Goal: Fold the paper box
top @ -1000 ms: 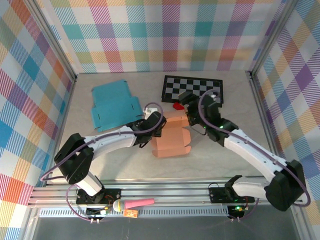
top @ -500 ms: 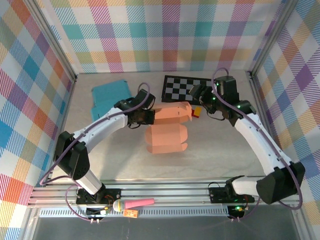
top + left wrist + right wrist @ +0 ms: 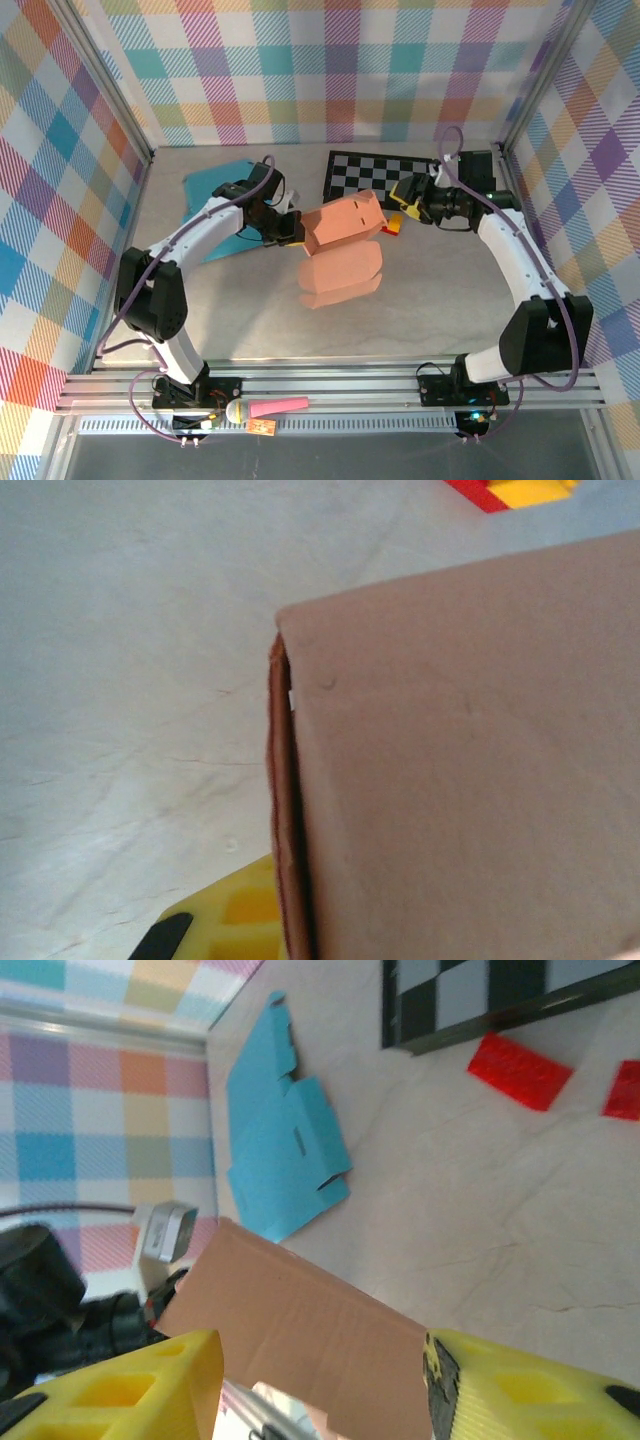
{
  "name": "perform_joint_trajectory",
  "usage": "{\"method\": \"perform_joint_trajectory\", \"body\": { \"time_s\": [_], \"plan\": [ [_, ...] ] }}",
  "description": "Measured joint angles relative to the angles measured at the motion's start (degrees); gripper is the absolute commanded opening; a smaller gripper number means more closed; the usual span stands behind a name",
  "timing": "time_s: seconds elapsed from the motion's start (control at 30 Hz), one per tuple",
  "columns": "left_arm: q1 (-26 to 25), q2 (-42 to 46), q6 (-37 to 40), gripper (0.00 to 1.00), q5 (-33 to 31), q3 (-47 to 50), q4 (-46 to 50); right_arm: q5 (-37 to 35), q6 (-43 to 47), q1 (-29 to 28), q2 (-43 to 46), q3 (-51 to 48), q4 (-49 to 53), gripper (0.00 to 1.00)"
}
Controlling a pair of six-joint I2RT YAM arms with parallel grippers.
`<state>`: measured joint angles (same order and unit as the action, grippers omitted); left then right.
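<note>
One salmon-orange folded paper box (image 3: 345, 225) was held near the centre of the bench (image 3: 450, 310), with the left fingers (image 3: 232, 925) clamped on its nine-o'clock edge. The right fingers (image 3: 130, 1390) stood apart at its three o'clock. One teal flat card cutout (image 3: 205, 185) lay at ten and one checkered board (image 3: 390, 172) at one. The right wrist view showed two red blocks (image 3: 520, 1070) beside that board.

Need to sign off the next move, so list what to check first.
1. Grip: left end effector shut on orange box: ok.
2. Opening: right end effector open, fingers apart: ok.
3. Alignment: box edge sits between the right fingers in the wrist view: ok.
4. Contact of right fingers with box: cannot tell.
5. Obstruction: red block outside the finger gap: ok.
6. Clutter: blue sheet lying away from the box: ok.
</note>
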<state>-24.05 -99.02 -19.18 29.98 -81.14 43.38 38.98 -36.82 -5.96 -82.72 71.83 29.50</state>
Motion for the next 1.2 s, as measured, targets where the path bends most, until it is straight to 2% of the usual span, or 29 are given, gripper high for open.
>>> {"method": "perform_joint_trajectory", "body": {
  "time_s": [0.17,0.37,0.77,1.2],
  "plan": [
    [1.14,-1.99,-0.98,0.00,7.43,0.02,-1.64,5.64,3.43,0.00,-2.97,0.79,0.09,0.56],
    [1.49,-3.04,-0.94,0.00,11.13,-0.13,-1.49,8.52,7.80,0.00,-4.48,4.50,1.03,0.55],
    [1.49,-3.93,-0.87,0.00,12.66,-1.55,-1.01,11.56,12.90,0.00,-6.73,6.49,2.97,0.53],
    [1.51,-5.81,-0.90,0.00,13.55,-2.43,-0.81,15.74,11.69,-0.83,-6.73,5.95,-0.11,0.52]
  ]
}}
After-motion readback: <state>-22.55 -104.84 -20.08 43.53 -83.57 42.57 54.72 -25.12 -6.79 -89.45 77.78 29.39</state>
